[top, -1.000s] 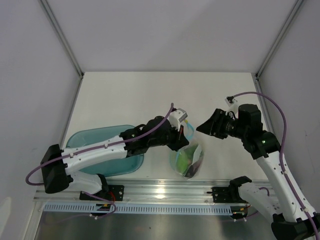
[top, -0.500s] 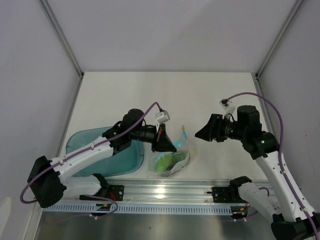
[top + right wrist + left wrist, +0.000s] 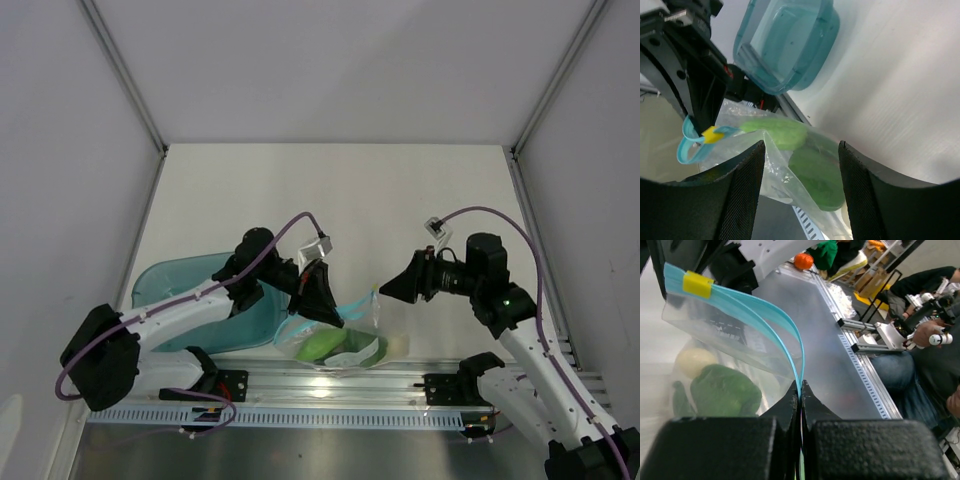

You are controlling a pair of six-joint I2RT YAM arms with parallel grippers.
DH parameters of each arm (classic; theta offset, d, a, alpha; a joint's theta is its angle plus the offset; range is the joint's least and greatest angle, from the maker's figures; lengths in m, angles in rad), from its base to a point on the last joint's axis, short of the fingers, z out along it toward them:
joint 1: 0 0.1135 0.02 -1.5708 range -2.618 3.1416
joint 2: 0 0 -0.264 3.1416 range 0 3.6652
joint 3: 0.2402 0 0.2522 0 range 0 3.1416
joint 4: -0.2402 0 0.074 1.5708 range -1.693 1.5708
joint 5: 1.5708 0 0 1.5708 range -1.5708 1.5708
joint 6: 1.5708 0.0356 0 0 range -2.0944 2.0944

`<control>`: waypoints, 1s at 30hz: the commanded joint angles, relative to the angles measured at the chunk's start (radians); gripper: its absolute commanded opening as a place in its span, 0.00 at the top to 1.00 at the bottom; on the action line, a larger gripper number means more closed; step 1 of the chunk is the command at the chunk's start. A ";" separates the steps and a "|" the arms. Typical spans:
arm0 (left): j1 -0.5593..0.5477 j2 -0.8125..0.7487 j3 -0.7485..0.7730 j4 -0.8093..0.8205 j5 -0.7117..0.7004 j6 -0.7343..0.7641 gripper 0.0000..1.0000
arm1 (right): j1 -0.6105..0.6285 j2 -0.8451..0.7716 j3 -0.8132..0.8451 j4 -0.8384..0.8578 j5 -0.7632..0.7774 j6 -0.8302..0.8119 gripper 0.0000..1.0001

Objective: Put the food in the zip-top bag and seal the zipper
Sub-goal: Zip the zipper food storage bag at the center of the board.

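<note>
White table (image 3: 330, 190) has the zip-top bag (image 3: 390, 330) at its near edge, the food (image 3: 725, 390) (green pieces, one pale) inside. Dark print on the bag is too blurred to read. Left gripper (image 3: 800, 390) pinches the zipper (image 3: 771, 320); right gripper (image 3: 385, 288) hangs beside, fingers spread. Compared with half a second ago, the bag lies nearer to the front rail (image 3: 330, 385), beside the teal tray (image 3: 175, 278).
</note>
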 commanded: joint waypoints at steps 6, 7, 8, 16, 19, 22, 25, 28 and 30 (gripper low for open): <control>0.059 0.198 -0.082 1.117 0.174 -0.682 0.99 | 0.134 -0.038 -0.072 0.283 -0.119 0.007 0.37; 0.059 0.234 -0.068 1.120 0.180 -0.751 1.00 | 0.140 -0.038 -0.076 0.300 -0.137 0.007 0.37; 0.057 0.267 -0.053 1.120 0.180 -0.755 0.99 | 0.154 -0.039 -0.084 0.346 -0.146 0.031 0.37; 0.056 0.232 -0.050 1.120 0.155 -0.746 0.99 | 0.232 0.001 -0.118 0.455 -0.183 0.057 0.39; 0.056 0.209 -0.048 1.120 0.152 -0.754 0.99 | 0.260 0.008 -0.122 0.458 -0.154 0.040 0.40; 0.057 0.196 -0.045 1.120 0.158 -0.767 0.99 | 0.266 0.018 -0.148 0.506 -0.151 0.062 0.45; 0.056 0.182 -0.045 1.120 0.158 -0.777 0.99 | 0.270 0.014 -0.181 0.538 -0.145 0.069 0.50; 0.056 0.165 -0.044 1.120 0.161 -0.787 0.99 | 0.270 -0.030 -0.213 0.575 -0.110 0.065 0.43; 0.056 0.160 -0.045 1.120 0.161 -0.792 1.00 | 0.269 -0.059 -0.227 0.584 -0.090 0.053 0.38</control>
